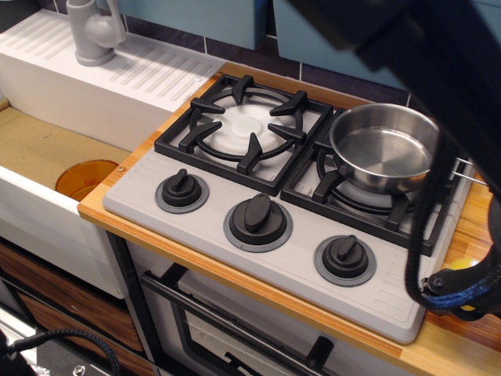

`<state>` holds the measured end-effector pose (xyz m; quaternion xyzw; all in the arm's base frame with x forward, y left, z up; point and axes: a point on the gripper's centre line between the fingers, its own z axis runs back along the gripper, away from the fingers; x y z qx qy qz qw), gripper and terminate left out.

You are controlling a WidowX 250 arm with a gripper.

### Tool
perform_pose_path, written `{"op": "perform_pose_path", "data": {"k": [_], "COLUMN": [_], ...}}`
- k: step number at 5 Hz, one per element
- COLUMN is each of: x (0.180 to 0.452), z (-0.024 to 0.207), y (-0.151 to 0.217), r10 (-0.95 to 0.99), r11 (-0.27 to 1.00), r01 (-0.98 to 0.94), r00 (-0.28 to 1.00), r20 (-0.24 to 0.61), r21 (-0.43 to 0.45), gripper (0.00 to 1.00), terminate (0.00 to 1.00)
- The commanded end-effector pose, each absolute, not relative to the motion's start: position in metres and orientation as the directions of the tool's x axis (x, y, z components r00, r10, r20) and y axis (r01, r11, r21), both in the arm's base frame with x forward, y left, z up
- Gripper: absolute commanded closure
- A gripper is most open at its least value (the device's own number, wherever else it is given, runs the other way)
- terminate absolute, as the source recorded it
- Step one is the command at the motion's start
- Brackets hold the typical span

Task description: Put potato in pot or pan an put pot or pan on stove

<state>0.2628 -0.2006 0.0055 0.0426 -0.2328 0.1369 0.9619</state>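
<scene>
The shiny steel pot [383, 149] sits empty on the right burner grate of the grey stove [258, 168], its wire handle pointing right. A small yellow patch of the potato [463, 265] shows on the wooden counter at the stove's right edge, mostly hidden by my arm. My gripper [472, 291] is low at the frame's right edge, right by the potato. Black parts and a blue braided cable cover its fingers, so I cannot see how they stand.
My dark arm fills the top right and hangs over the pot's right side. The left burner grate [246, 129] is bare. Three round knobs line the stove front. A white sink [47, 149] with a grey tap [92, 31] lies to the left.
</scene>
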Motion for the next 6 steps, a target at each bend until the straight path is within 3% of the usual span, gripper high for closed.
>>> {"op": "perform_pose_path", "data": {"k": [1,3,6], "x": [0.272,0.268,0.265], "z": [0.008,0.015,0.074], "y": [-0.205,-0.203,-0.179], "r10": [0.27,0.278,0.297], "r11": [0.955,0.953,0.948], "r01": [-0.296,-0.302,-0.318], "r00": [0.839,0.842,0.888], "r20": [0.472,0.462,0.352], "r21": [-0.02,-0.023,0.002], "gripper": [1.0,1.0,1.0], "terminate": [0.0,0.0,0.0]}}
